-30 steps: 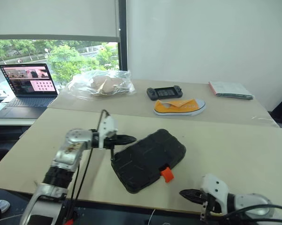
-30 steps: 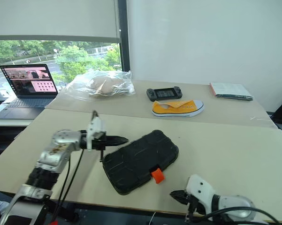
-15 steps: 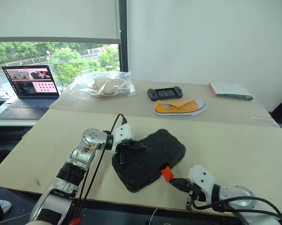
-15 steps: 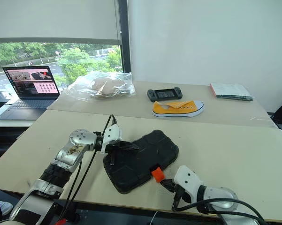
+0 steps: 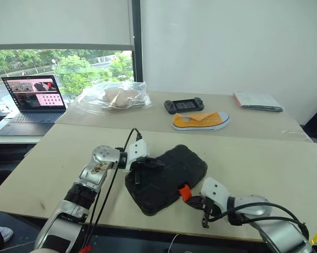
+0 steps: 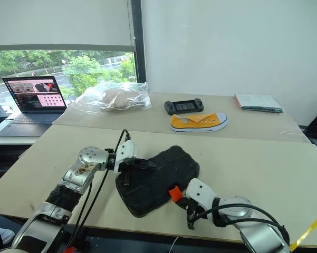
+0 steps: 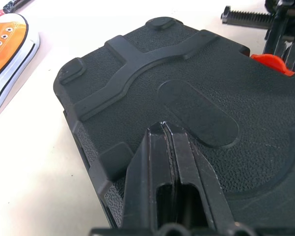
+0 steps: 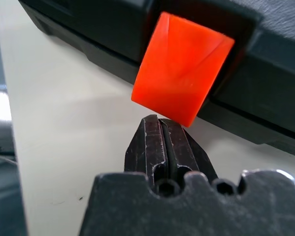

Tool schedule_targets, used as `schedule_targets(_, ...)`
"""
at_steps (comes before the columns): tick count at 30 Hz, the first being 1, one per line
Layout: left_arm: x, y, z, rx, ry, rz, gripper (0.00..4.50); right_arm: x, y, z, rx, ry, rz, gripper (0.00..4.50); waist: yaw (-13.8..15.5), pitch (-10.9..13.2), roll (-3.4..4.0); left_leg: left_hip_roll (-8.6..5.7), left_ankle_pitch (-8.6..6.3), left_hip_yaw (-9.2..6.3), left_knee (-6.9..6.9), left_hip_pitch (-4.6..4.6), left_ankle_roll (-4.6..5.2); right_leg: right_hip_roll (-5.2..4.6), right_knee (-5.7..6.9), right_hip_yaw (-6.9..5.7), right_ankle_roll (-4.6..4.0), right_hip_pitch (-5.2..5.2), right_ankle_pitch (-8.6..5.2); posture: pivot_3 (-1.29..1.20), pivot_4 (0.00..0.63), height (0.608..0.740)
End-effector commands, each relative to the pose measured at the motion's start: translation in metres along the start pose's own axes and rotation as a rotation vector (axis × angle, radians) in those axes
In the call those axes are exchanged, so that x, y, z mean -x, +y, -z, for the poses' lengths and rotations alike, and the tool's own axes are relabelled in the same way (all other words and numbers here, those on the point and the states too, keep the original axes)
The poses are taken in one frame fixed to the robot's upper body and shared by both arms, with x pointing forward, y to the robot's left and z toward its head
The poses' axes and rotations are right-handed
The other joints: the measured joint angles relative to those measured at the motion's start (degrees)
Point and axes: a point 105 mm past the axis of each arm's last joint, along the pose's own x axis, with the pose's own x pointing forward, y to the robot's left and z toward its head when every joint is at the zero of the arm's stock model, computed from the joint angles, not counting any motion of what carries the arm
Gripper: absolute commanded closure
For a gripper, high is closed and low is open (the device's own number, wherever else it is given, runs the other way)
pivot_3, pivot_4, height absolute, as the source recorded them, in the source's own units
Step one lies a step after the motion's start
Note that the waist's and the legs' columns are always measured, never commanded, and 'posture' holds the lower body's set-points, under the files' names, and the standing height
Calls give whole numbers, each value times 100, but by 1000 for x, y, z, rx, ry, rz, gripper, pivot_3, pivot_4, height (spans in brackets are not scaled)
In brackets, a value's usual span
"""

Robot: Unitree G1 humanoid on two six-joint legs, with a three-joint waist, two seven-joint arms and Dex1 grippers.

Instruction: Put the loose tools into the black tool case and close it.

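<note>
Black tool case (image 5: 166, 179) lies shut on the near table (image 5: 263, 163), orange latch (image 5: 185, 192) facing you. Your left gripper (image 7: 163, 129) reaches in from the left, tilted slightly down, fingers pressed together with nothing between them, tips over the lid's left end. Your right gripper (image 8: 159, 120) points forward-left, clenched empty, tips right at the latch's lower edge.

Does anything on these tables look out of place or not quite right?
The orange latch on the black tool case sticks out, not snapped flat. The case lies askew to the table edge. A single yellow shoe by a game console looks odd too.
</note>
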Motion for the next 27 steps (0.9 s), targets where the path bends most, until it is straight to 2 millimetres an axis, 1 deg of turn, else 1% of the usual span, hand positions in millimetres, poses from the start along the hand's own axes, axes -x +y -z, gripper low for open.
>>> schedule_targets(1, -8, -18, 30, 69, 84, 45, 4500, 0, -12, -11, 39, -14, 40, 4462, 3, -1, 1, 0, 0, 0, 0, -1, 0, -1, 0, 0, 0, 0, 0, 0, 150, 740)
schedule_targets(4, -8, -20, 32, 72, 89, 50, 4500, 0, -14, -9, 44, 5, 40, 4462, 1, -4, 3, 0, 0, 0, 1, 0, 0, -2, -1, 0, 0, 1, 1, 0, 150, 740)
schedule_targets(6, -9, -22, 32, 74, 91, 55, 4500, 3, -16, -12, 44, -15, 47, 4462, 0, -11, 12, 0, 0, 0, 0, 1, 0, -3, -1, 0, 1, 2, 1, 0, 150, 740)
schedule_targets(8, -9, -23, 32, 76, 92, 59, 4500, 13, -13, -13, 40, -39, 42, 4462, 1, -16, 20, 0, -1, 0, 0, 2, 2, -4, -1, 0, 3, 3, 0, 0, 150, 740)
schedule_targets(13, -10, -22, 33, 81, 96, 61, 4500, 42, -2, 7, -1, 0, 35, 4462, 22, -28, 24, 1, -3, -3, -5, 2, 5, -3, -14, -5, 3, 11, -1, 0, 150, 740)
schedule_targets(16, -10, -21, 33, 82, 97, 63, 4500, 49, 1, 11, -16, -5, 52, 4462, 17, -28, 23, 1, -6, -4, -5, 8, 10, -6, -22, -5, 6, 23, -2, 0, 150, 740)
schedule_targets(17, -10, -20, 33, 82, 98, 65, 4500, 49, 1, 9, -19, -21, 60, 4462, 10, -28, 23, 1, -7, -5, -5, 13, 13, -7, -24, -5, 11, 31, -5, 0, 150, 740)
schedule_targets(18, -11, -20, 33, 82, 99, 68, 4500, 47, 1, 7, -27, -35, 67, 4462, 3, -27, 21, 1, -11, -5, -6, 22, 18, -8, -26, -4, 47, 42, -26, 0, 150, 740)
schedule_targets(19, -11, -20, 33, 82, 99, 69, 4500, 46, 1, 5, -29, -44, 69, 4462, 0, -27, 22, 2, -33, -6, -8, 23, 56, -11, -26, -3, 51, 57, -28, 0, 150, 740)
schedule_targets(20, -11, -20, 33, 82, 100, 71, 4500, 43, 1, 3, -28, -55, 70, 4462, -1, -27, 22, 4, -37, -8, -10, 30, 61, -15, -25, -1, 53, 63, -28, 0, 150, 740)
schedule_targets(22, -12, -20, 33, 82, 101, 74, 4500, 35, 0, -1, -24, -78, 72, 4462, 2, -27, 22, 3, -37, -12, -10, 47, 61, -17, -25, -2, 57, 62, -25, 0, 150, 740)
schedule_targets(27, -11, -20, 34, 83, 106, 75, 4500, 22, -4, -11, -8, -114, 69, 4462, 11, -30, 26, 3, -38, -11, -12, 46, 63, -19, -27, -3, 56, 59, -25, 0, 150, 740)
